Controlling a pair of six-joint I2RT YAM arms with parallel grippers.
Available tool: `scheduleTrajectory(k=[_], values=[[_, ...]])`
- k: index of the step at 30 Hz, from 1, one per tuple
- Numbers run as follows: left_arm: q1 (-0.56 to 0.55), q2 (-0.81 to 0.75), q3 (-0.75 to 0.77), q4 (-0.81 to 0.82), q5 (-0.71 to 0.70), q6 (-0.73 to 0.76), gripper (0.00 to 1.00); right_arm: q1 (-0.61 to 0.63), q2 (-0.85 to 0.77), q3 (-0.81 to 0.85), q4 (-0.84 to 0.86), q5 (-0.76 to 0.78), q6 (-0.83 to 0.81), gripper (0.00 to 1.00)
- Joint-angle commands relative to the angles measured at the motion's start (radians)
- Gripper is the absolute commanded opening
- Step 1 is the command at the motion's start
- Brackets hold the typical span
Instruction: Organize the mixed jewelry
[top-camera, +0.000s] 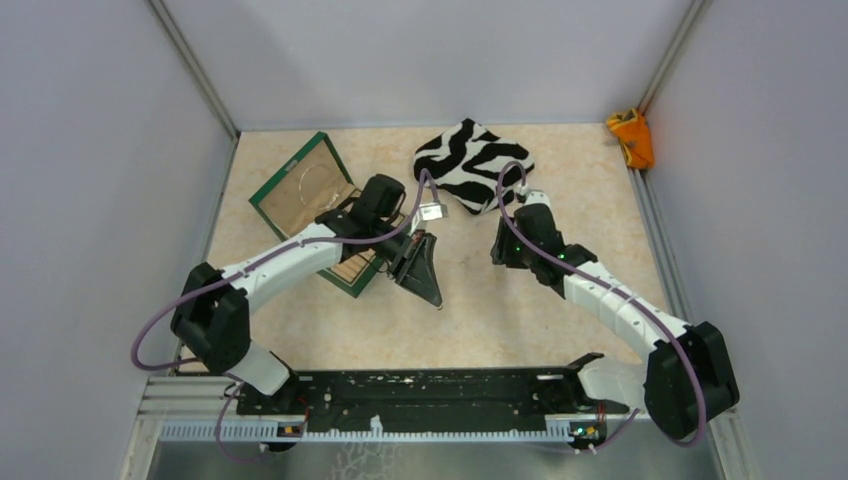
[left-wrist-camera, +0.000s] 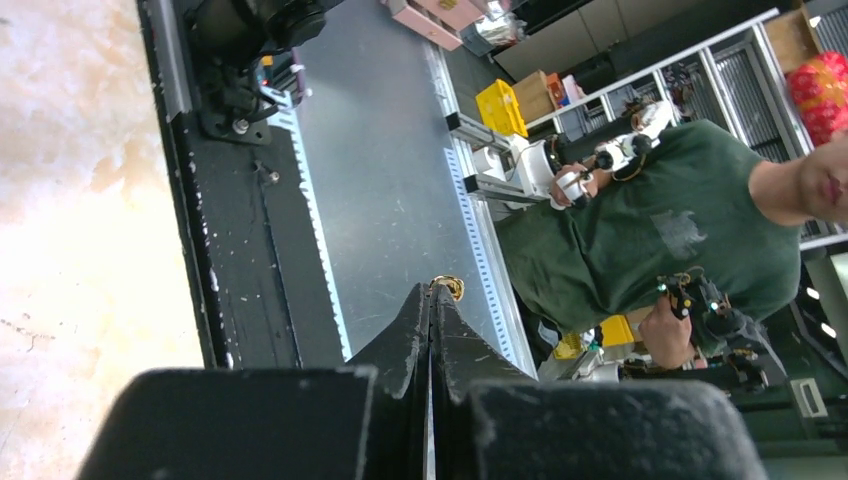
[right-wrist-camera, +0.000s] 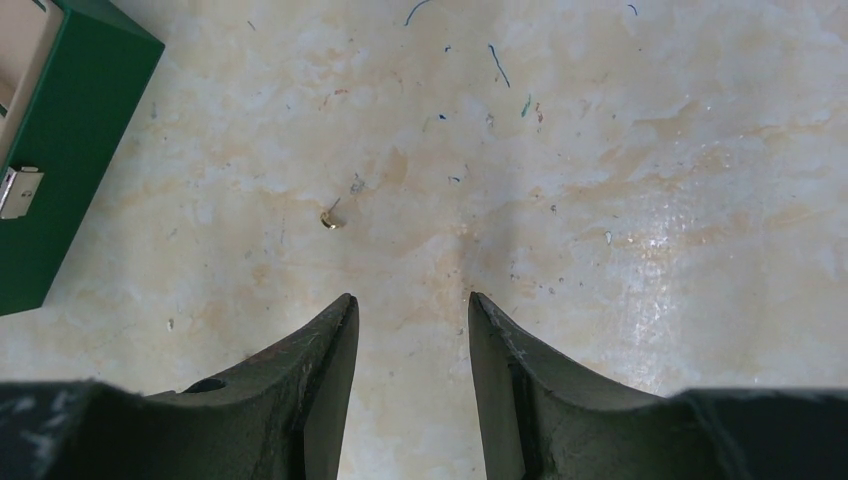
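While left jaws clench a gold speck aloft, right jaws point down, parted.

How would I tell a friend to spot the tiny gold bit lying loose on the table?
Find the green box at the left of the right wrist view. On the table right of its metal clasp, just ahead of the right fingers, lies the gold stud. Unlike the blue thread scraps nearby, it shines gold and has a short pin.

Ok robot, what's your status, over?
Left tool shut on tiny gold piece. Right tool open over table, gold stud lying just ahead. Hoop in green box. Nothing blocking the stud.
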Motion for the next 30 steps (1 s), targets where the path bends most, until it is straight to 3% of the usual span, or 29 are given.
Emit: scheduleTrajectory(k=[1, 6, 15, 22, 24, 30], values=[[0.018, -0.034, 0.019, 0.074, 0.158, 0.019, 0.00, -0.007, -0.032, 0.007, 0.031, 0.017, -0.012, 0.45], [0.048, -0.049, 0.035, 0.050, 0.102, 0.012, 0.00, -0.008, -0.034, 0.006, 0.034, 0.021, -0.013, 0.45], [0.115, -0.046, 0.179, -0.274, -0.950, -0.039, 0.00, -0.011, -0.029, 0.004, 0.046, 0.019, -0.011, 0.44], [0.173, -0.097, 0.145, -0.282, -1.514, -0.113, 0.00, -0.010, -0.013, 0.008, 0.053, 0.008, -0.014, 0.44], [0.197, -0.096, 0.135, -0.285, -1.632, -0.136, 0.00, -0.010, -0.009, 0.010, 0.055, 0.006, -0.013, 0.44], [0.305, -0.031, 0.126, -0.264, -1.708, -0.145, 0.00, -0.010, 0.008, 0.019, 0.060, -0.023, -0.011, 0.44]])
